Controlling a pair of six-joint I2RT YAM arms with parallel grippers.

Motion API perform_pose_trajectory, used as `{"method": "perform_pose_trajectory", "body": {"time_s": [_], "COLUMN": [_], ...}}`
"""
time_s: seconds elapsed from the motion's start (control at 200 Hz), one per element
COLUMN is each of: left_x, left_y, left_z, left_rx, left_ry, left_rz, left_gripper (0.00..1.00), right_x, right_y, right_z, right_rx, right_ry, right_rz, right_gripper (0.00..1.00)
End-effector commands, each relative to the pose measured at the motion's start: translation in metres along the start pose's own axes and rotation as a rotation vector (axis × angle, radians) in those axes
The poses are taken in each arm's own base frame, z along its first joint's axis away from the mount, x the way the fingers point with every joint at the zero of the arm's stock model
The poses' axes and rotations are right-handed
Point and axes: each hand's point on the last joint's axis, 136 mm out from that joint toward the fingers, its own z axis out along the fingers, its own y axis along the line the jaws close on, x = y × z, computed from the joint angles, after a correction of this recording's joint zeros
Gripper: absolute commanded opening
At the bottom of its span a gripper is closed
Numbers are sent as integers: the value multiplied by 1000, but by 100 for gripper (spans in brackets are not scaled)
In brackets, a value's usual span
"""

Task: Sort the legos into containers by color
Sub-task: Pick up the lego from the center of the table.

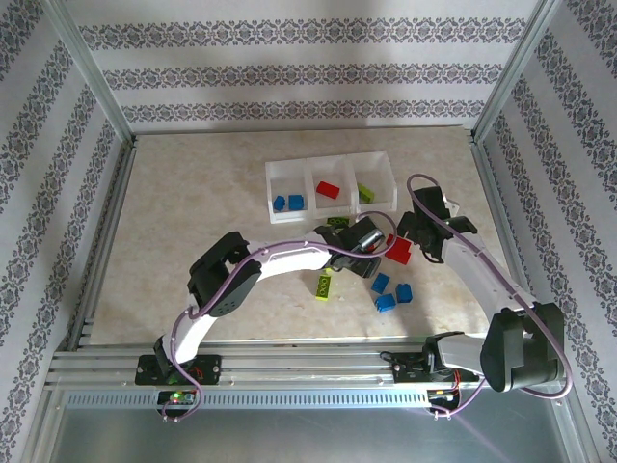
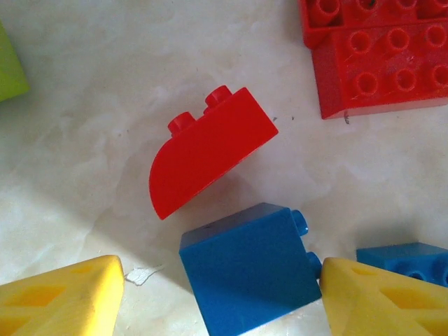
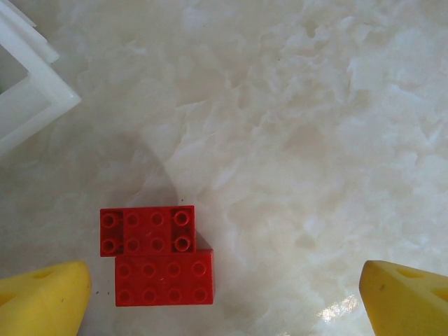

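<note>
My left gripper (image 2: 222, 281) stands open around a blue lego (image 2: 245, 269) that lies tilted on the table. The right fingertip (image 2: 343, 283) touches its studs, and the left fingertip (image 2: 98, 287) is a gap away. A red curved lego (image 2: 206, 150) lies just beyond it. My right gripper (image 3: 224, 301) is open above two joined red legos (image 3: 157, 255), which lie nearer its left finger. The white containers (image 1: 328, 166) hold blue legos (image 1: 287, 203) on the left, a red one (image 1: 329, 190) in the middle and a green one (image 1: 366, 192) on the right.
Loose blue legos (image 1: 390, 292) and a lime green lego (image 1: 325, 286) lie on the table in front of the grippers. A dark green lego (image 1: 337, 223) lies near the tray's front wall. Metal frame rails (image 1: 106, 231) border the table.
</note>
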Motion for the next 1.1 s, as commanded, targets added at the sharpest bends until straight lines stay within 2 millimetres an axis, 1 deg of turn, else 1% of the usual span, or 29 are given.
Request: {"method": "perform_pose_trajectory", "body": {"time_s": [0.0,0.115,0.41,0.61,0.71,0.765,0.869,1.019,1.094], "left_x": [9,11,17,22,23,22,17,8,0], "left_y": [1,2,3,8,10,11,13,15,21], "left_z": [5,10,16,21,22,21,14,-3,-16], "left_rx": [-38,-41,-43,-54,-57,-61,-64,-71,-84], "left_ry": [42,52,67,77,80,76,58,10,-29], "left_rz": [46,44,32,21,16,15,16,14,4], "left_gripper": [74,73,68,58,48,42,38,37,36], "right_x": [1,1,1,2,2,2,1,1,2], "right_y": [-8,-7,-6,-5,-5,-5,-4,-1,1], "right_z": [-1,-1,-2,-2,-2,-2,-2,-2,-1], "right_rx": [12,9,-2,-9,-12,-16,-18,-31,-40], "right_ry": [2,4,3,3,4,3,3,6,12], "right_rz": [23,25,33,38,38,39,41,40,41], "right_gripper": [98,98,98,98,98,98,98,98,98]}}
